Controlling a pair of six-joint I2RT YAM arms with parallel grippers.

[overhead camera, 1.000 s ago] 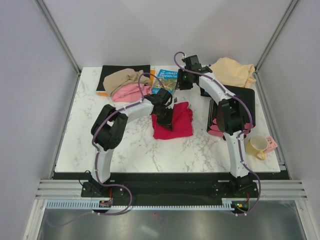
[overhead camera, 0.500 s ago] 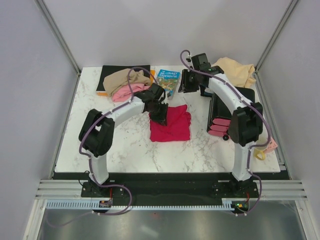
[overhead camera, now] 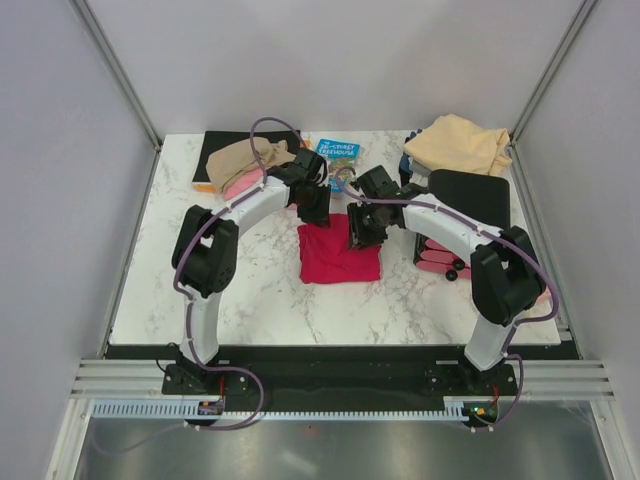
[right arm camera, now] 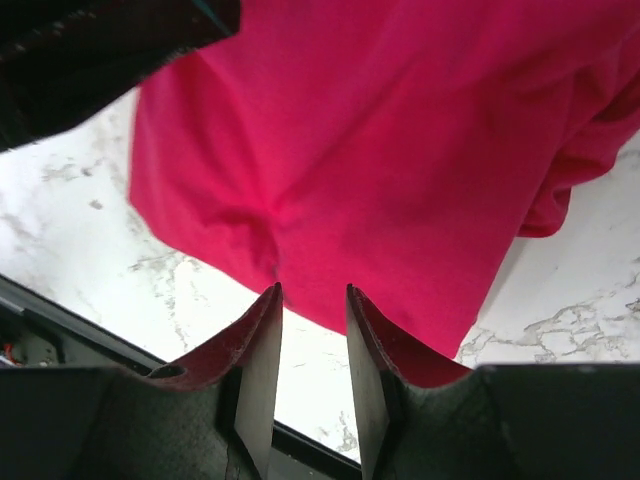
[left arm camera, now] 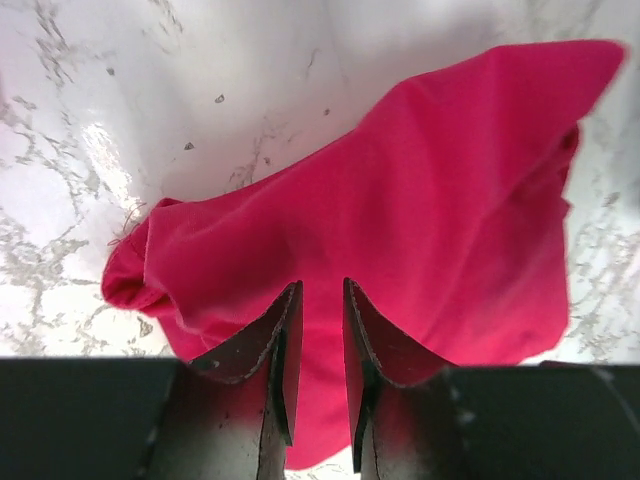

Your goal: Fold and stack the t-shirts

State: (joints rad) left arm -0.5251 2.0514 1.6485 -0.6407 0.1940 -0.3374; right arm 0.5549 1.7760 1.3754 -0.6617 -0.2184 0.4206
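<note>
The crimson red t-shirt (overhead camera: pixel 340 258) lies folded into a rough square on the marble table's middle. My left gripper (overhead camera: pixel 316 212) hovers at its far left corner, open, with only red cloth (left arm camera: pixel 400 220) beneath the fingers and none between them (left arm camera: pixel 320 295). My right gripper (overhead camera: pixel 358 235) is over the shirt's near right part, open and empty (right arm camera: pixel 312 295), above the cloth's edge (right arm camera: pixel 400 150). The tan-brown t-shirt (overhead camera: pixel 245 157) and the pink t-shirt (overhead camera: pixel 240 184) are heaped at the back left. The peach-cream t-shirt (overhead camera: pixel 460 143) lies crumpled at the back right.
A black mat (overhead camera: pixel 225 140) lies under the back-left heap. A blue book (overhead camera: pixel 336 152) lies behind the grippers. A black board (overhead camera: pixel 470 192) with pink items (overhead camera: pixel 435 258) at its near edge lies to the right. The left arm (right arm camera: pixel 100 50) crosses the right wrist view's corner.
My left gripper opened, let go of the red shirt and drew back toward the far left. The right arm swung from beside the book to above the shirt. The shirt now lies flatter.
</note>
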